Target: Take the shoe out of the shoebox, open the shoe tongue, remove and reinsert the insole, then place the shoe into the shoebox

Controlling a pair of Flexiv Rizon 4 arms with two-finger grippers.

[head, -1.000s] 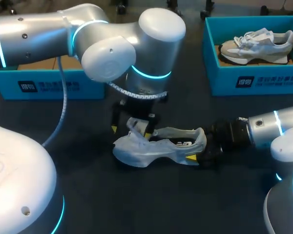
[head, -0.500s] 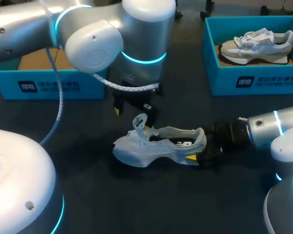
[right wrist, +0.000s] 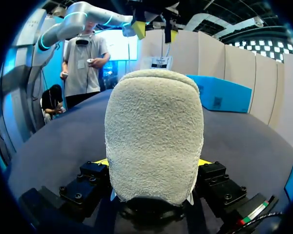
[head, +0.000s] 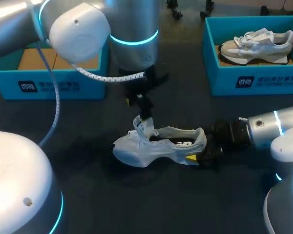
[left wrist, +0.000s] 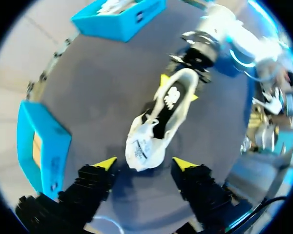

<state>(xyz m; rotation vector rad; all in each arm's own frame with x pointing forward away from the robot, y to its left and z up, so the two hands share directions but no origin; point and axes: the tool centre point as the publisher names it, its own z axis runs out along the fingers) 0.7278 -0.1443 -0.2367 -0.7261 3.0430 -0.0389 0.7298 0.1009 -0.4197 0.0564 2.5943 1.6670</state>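
In the head view, the white shoe [head: 158, 146] lies on the table [head: 88, 195], its heel [head: 201, 139] at 3 o'clock clamped by the right gripper [head: 198, 150] and the left gripper [head: 139, 103] above the tongue [head: 142, 126]. In the left wrist view, that gripper's fingers [left wrist: 103, 165] gape wide and empty, with the tongue ahead between them. In the right wrist view, the heel is squeezed from both sides, and an off-centre pinch on the tongue could wrench it loose.

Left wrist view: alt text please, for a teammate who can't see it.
The left gripper hangs open above a white shoe lying on the dark table, its tongue raised toward the fingers. The right gripper is shut on the shoe's heel; two blue shoeboxes stand farther off.
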